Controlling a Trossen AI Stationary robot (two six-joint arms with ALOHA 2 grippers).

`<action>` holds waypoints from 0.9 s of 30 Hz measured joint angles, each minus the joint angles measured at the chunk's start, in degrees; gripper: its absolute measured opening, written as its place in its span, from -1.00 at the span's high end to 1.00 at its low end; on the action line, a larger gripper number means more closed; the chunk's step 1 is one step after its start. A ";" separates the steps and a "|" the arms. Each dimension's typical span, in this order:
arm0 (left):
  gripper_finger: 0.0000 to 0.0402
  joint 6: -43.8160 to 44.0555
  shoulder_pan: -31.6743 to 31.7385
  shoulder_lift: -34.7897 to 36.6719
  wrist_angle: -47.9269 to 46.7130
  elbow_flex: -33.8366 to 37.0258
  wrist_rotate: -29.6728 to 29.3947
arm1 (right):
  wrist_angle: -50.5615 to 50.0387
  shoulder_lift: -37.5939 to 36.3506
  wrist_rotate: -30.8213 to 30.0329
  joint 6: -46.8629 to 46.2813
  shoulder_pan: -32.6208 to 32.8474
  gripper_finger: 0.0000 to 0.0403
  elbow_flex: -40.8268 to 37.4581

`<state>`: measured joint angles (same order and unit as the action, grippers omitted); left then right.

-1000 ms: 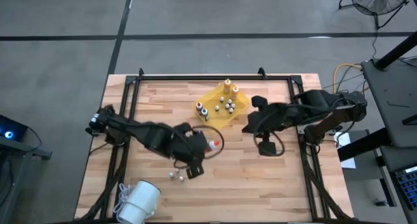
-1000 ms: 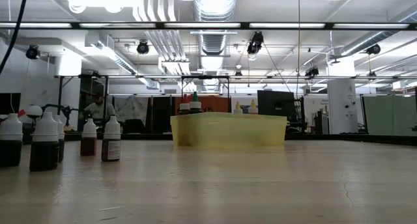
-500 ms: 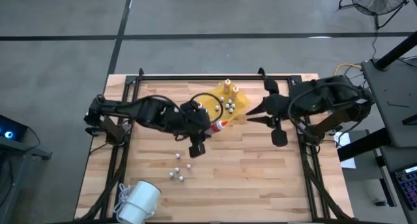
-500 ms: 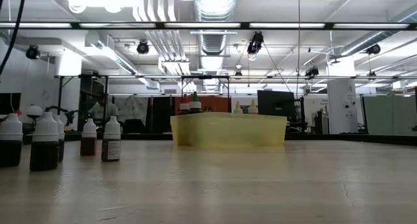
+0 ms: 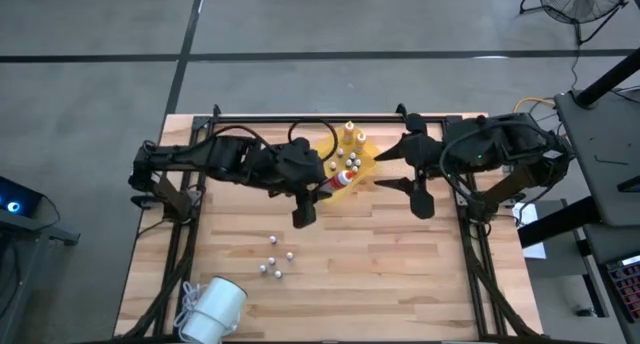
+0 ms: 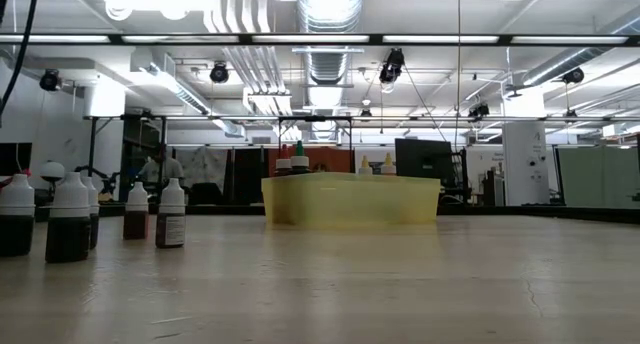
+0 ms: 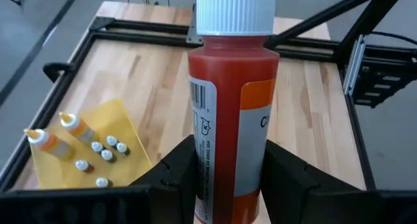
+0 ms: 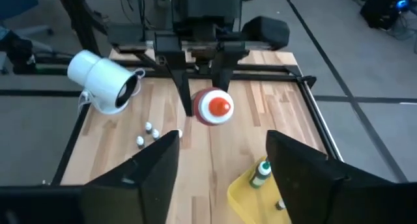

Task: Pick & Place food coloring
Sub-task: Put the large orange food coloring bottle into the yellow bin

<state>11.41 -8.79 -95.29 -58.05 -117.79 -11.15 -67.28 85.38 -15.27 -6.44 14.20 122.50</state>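
Note:
My left gripper is shut on a red food coloring bottle with a white cap. It holds the bottle above the near edge of the yellow tray. The same bottle shows cap-first in the right wrist view. In the tray stand two yellow-orange dropper bottles, a green-capped one and several small white-capped ones. My right gripper hangs wide open just right of the tray with nothing between its fingers. My left gripper pinches the lower body of the red bottle between its two fingers, one on each side. The bottle runs along the fingers, its white cap sticking out beyond them toward the table's right. It is lifted clear of the table and the tray.
Several small white-capped bottles stand loose on the near left of the table and show at the low view's left. A white roll lies at the near left corner. Black frame rails border the table.
My left gripper has carried the red bottle up and toward the far edge, from the loose bottles to the yellow tray. My right gripper has opened wide and risen, staying just right of the tray.

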 joint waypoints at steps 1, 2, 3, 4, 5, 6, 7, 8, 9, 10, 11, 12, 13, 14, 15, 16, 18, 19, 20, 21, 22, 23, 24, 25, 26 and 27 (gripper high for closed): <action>0.44 -0.28 0.11 0.00 0.10 -0.34 0.01 | 0.57 0.00 0.02 0.00 -0.24 -0.14 0.00; 0.44 -0.56 0.11 0.00 0.31 -0.63 0.00 | 1.02 0.00 0.04 0.00 -0.46 -0.18 0.00; 0.44 -0.87 0.16 0.00 0.70 -0.88 -0.01 | 1.33 0.00 0.04 0.00 -0.66 -0.21 0.00; 0.44 -1.02 0.22 0.00 1.20 -1.15 -0.01 | 1.77 0.00 0.04 0.05 -0.92 -0.23 0.00; 0.44 -1.19 0.22 0.00 1.56 -1.30 -0.01 | 2.26 0.00 0.04 0.26 -1.10 -0.26 0.00; 0.44 -1.29 0.29 0.02 1.64 -1.30 -0.01 | 2.60 0.00 0.04 0.48 -1.25 -0.28 0.00; 0.44 -1.37 0.33 0.02 1.79 -1.30 -0.01 | 2.85 0.00 0.06 0.69 -1.34 -0.31 0.00; 0.44 -1.41 0.35 0.02 2.26 -1.25 0.01 | 3.17 0.00 0.07 0.82 -1.48 -0.33 0.00; 0.44 -1.54 0.41 0.00 2.70 -1.23 0.01 | 3.50 0.00 0.10 0.86 -1.59 -0.35 0.00; 0.44 -1.71 0.43 0.00 2.74 -1.23 0.00 | 3.62 0.00 0.21 0.87 -1.63 -0.37 0.00; 0.44 -1.85 0.43 0.00 2.99 -1.23 -0.01 | 3.63 0.00 0.28 0.85 -1.73 -0.39 0.00; 0.44 -2.05 0.45 0.00 3.69 -1.23 -0.01 | 3.73 0.00 0.30 0.83 -1.91 -0.40 0.00; 0.44 -2.26 0.48 0.00 4.41 -1.22 -0.01 | 3.84 0.00 0.37 0.77 -1.93 -0.42 0.00; 0.44 -2.33 0.54 0.00 4.97 -1.18 -0.01 | 3.85 0.02 0.45 0.63 -1.97 -0.43 0.00; 0.44 -2.33 0.57 0.00 5.22 -1.14 -0.01 | 3.85 0.25 0.50 0.59 -2.09 -0.44 0.00; 0.44 -2.33 0.64 0.00 5.51 -1.14 -0.01 | 3.88 0.48 0.53 0.59 -2.18 -0.46 0.00; 0.44 -2.33 0.83 0.00 6.28 -1.14 0.05 | 3.79 0.98 0.85 0.55 -2.21 -0.48 -0.02; 0.44 -2.33 0.92 0.00 6.70 -1.12 0.12 | 3.83 1.44 0.94 0.57 -2.24 -0.49 -0.02; 0.44 -2.33 1.03 0.00 6.99 -1.12 0.14 | 3.82 1.78 0.94 0.66 -2.26 -0.50 -0.02; 0.44 -2.33 1.15 0.00 6.99 -1.12 0.13 | 3.81 2.19 0.94 0.84 -2.30 -0.50 -0.02; 0.44 -2.31 1.20 0.00 6.89 -1.10 0.13 | 3.90 2.67 0.93 0.87 -2.30 -0.51 -0.02; 0.44 -2.31 1.23 0.00 6.91 -1.10 0.12 | 4.07 3.08 0.93 0.89 -2.30 -0.52 -0.02; 0.44 -2.31 1.25 0.00 6.92 -1.08 0.12 | 4.24 3.52 0.94 0.95 -2.28 -0.52 -0.02; 0.44 -2.31 1.31 0.00 6.92 -1.08 0.12 | 4.61 3.90 0.93 1.22 -2.28 -0.52 -0.02; 0.44 -2.31 1.31 0.00 7.00 -1.08 0.12 | 5.00 4.20 0.94 1.66 -2.28 -0.52 -0.04; 0.44 -2.31 1.31 0.00 7.05 -1.08 0.14 | 5.21 4.46 0.94 1.98 -2.28 -0.52 -0.04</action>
<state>9.10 -7.49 -95.29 -51.00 -118.87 -11.01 -62.07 89.84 -14.33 -4.45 11.92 122.45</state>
